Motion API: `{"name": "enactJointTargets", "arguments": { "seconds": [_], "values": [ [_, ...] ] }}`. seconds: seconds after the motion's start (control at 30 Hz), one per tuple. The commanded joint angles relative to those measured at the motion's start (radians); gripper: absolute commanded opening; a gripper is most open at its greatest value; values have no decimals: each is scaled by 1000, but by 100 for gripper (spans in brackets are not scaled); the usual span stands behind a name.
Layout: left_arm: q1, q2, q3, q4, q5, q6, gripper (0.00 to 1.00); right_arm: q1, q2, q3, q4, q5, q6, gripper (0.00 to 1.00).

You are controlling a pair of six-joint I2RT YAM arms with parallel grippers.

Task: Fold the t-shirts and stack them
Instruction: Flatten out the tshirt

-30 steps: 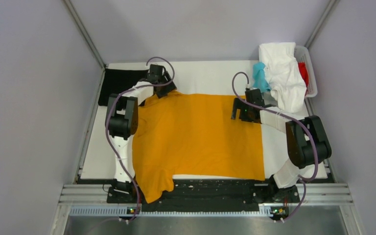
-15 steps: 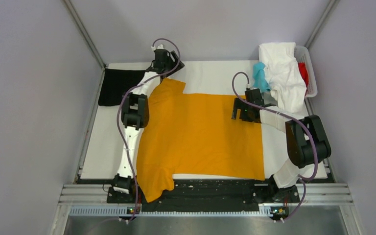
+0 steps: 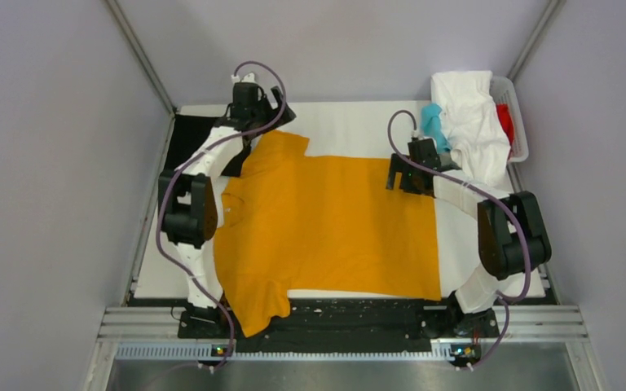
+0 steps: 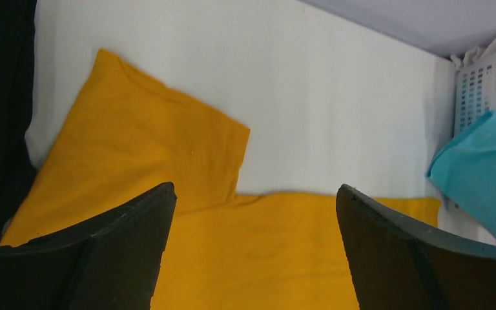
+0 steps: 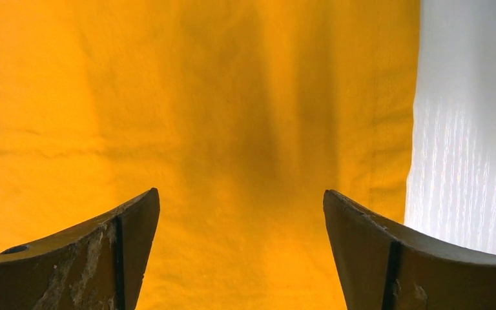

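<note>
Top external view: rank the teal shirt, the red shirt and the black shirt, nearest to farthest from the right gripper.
From the right gripper:
1. Teal shirt, just beyond it, beside the basket.
2. Red shirt, inside the basket, far right.
3. Black shirt, far left corner.

Both arms are built alike from where I sit: the left arm (image 3: 208, 155) and right arm (image 3: 456, 195) have white links between bulky black joint housings, each with a grey-purple cable (image 3: 258, 64). On the left gripper (image 4: 254, 194) the fingers (image 4: 103, 258) are plain black wedges; on the right gripper (image 5: 241, 197) they look scuffed.
</note>
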Motion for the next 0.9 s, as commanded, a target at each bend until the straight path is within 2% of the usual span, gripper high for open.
{"name": "enactJointTargets", "arguments": {
  "seconds": [0.0, 0.13, 0.3, 0.5, 0.63, 0.87],
  "values": [
    [-27, -132, -150, -115, -23, 41, 99, 4, 26, 81, 2, 4, 11, 96],
    [-56, -121, -178, -255, -131, 64, 99, 4, 78, 109, 13, -3, 23, 96],
    [-61, -21, -163, -273, -11, -20, 98, 4, 169, 157, 16, 5, 29, 95],
    [-66, 81, -97, -284, -83, -31, 98, 5, 267, 223, -8, 70, 42, 95],
    [-64, 167, -4, -314, -137, -25, 98, 2, 354, 313, -58, 95, 46, 95],
    [-59, 347, 245, -360, -124, -44, 98, -32, 436, 429, -102, 118, 39, 95]
  ]
}}
